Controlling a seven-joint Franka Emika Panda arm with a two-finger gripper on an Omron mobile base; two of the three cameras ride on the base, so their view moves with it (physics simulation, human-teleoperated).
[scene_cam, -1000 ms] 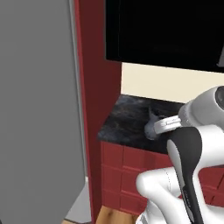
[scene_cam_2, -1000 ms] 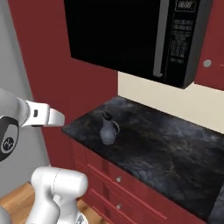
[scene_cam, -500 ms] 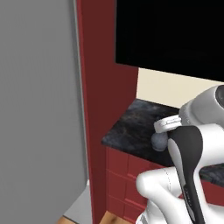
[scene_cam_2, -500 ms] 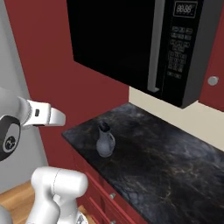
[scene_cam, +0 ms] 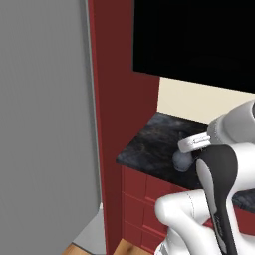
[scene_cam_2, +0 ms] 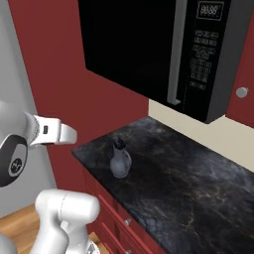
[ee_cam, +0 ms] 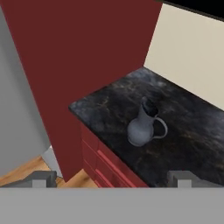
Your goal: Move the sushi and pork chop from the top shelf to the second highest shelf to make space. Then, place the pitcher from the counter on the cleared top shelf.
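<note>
The pitcher [scene_cam_2: 120, 158] [ee_cam: 143, 125] [scene_cam: 182, 160] stands upright on the black speckled desk [scene_cam_2: 188, 183] [ee_cam: 183, 118] [scene_cam: 149, 147], near its left end and a little back from the front edge, with bare stone all around it and nothing touching it. It is a dark blue-grey thing with a round belly, a narrow neck and a flared rim, and in the hand view its thin loop handle shows on the right side. In the left base view the robot's white arm [scene_cam: 219, 164] covers most of it, so only the rounded belly peeks out. The gripper [ee_cam: 113, 178] hangs above and in front of the pitcher, well apart from it, with its two fingertips [ee_cam: 40, 178] spread wide at the bottom corners of the hand view and nothing between them. Below the desk run dark red cabinet fronts [scene_cam_2: 119, 218] [ee_cam: 105, 164] [scene_cam: 144, 199]. A tall dark red panel [scene_cam: 119, 99] [ee_cam: 83, 65] [scene_cam_2: 54, 64] closes off the desk's left end, and left of that stands a flat grey door [scene_cam: 45, 124]. Above the desk hangs a black microwave [scene_cam_2: 158, 44] with a steel handle and keypad on its right side; behind the desk the wall [ee_cam: 192, 52] [scene_cam: 194, 107] is cream. A strip of wooden floor [ee_cam: 26, 170] shows at the lower left.
</note>
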